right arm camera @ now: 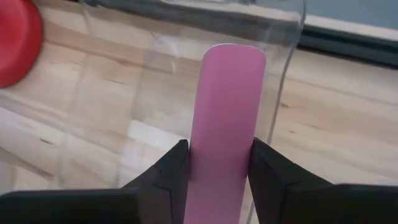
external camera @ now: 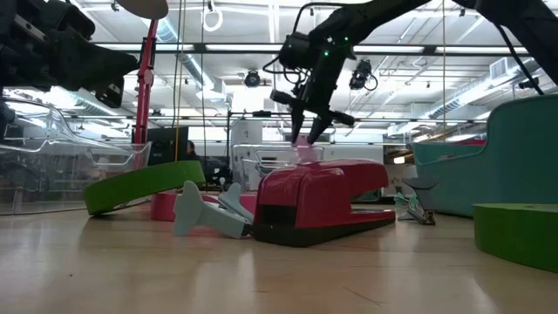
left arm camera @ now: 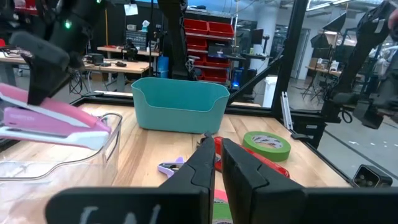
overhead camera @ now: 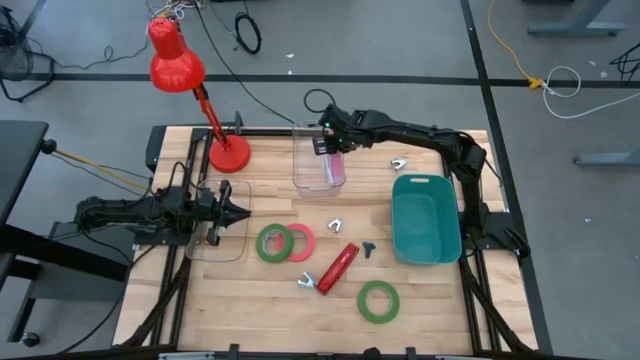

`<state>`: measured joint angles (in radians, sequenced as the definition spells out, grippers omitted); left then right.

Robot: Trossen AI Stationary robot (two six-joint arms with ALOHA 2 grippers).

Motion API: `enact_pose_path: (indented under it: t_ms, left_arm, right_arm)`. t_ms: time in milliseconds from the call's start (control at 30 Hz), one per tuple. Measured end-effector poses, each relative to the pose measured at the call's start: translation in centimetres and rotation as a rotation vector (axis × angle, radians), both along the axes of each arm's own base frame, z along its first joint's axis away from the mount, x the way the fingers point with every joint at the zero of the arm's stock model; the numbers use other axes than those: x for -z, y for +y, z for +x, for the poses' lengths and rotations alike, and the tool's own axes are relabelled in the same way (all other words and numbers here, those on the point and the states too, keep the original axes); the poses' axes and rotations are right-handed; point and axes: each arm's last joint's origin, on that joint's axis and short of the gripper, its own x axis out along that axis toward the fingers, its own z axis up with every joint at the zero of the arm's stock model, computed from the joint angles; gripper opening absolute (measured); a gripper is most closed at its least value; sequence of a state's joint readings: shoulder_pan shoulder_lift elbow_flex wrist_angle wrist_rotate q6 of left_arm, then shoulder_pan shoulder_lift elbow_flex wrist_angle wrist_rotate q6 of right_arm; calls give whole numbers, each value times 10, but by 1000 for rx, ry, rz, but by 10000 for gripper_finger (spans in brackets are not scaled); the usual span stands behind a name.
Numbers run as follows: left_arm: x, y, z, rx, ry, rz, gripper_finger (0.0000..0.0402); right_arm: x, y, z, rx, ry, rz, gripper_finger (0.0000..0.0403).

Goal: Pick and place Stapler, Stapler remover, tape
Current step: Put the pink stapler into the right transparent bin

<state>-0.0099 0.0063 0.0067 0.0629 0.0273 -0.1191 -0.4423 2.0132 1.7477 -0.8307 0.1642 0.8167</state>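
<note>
Your right tool (right arm camera: 219, 163) is clenched on a pink stapler (right arm camera: 225, 118), holding it by its sides so its long body hangs nose-first over the clear bin (overhead camera: 318, 160) at about twelve o'clock on the table (overhead camera: 440, 300). That grip looks chosen so the stapler can drop straight into the bin; in the low view it sits just above the rim, so I judge you are about to release it, and it is not yet down. Your left tool (left arm camera: 216, 163) waits at nine o'clock above a second clear tray (overhead camera: 222, 240), its fingers pressed together and grasping nothing. The rest of the task's things lie on the table: a red stapler (overhead camera: 338, 268) near the centre, tilted toward seven o'clock, with a pale staple remover (overhead camera: 306, 282) touching its lower end, another remover (overhead camera: 335, 225) just above it and a third (overhead camera: 400, 162) near the teal bin (overhead camera: 426, 190) at three o'clock. A green tape ring (overhead camera: 273, 243) overlaps a pink-red tape ring (overhead camera: 299, 242) left of centre, and a second green ring (overhead camera: 379, 301) sits alone at five o'clock. A red lamp (overhead camera: 176, 60) stands at eleven o'clock, near your drop path.
</note>
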Motion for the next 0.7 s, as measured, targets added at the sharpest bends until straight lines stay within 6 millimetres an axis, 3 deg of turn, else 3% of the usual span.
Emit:
enact_pose_path:
  t_ms: [533,700]
  left_arm:
    - [0,0,0,0,0,0,30]
    - [0,0,0,0,0,0,30]
  right_arm:
    - [0,-3,6,27,-98,3,128]
    - [16,-4,9,46,-63,59,128]
